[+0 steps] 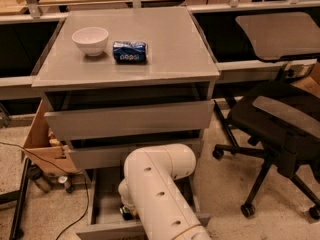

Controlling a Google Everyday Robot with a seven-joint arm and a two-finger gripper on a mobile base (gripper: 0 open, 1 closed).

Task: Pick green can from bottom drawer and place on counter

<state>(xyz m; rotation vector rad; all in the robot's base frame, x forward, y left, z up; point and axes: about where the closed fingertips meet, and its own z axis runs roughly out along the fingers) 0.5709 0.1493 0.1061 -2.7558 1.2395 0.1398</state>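
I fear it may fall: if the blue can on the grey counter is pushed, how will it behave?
The blue can lies on its side on the counter, so it would probably roll. Beside the bowl it looks small, so likely light. The gripper is down in the bottom drawer.

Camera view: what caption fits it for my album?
Robot arm reaches down with its pincer in the open bottom drawer; a blue can and white bowl sit on the counter.
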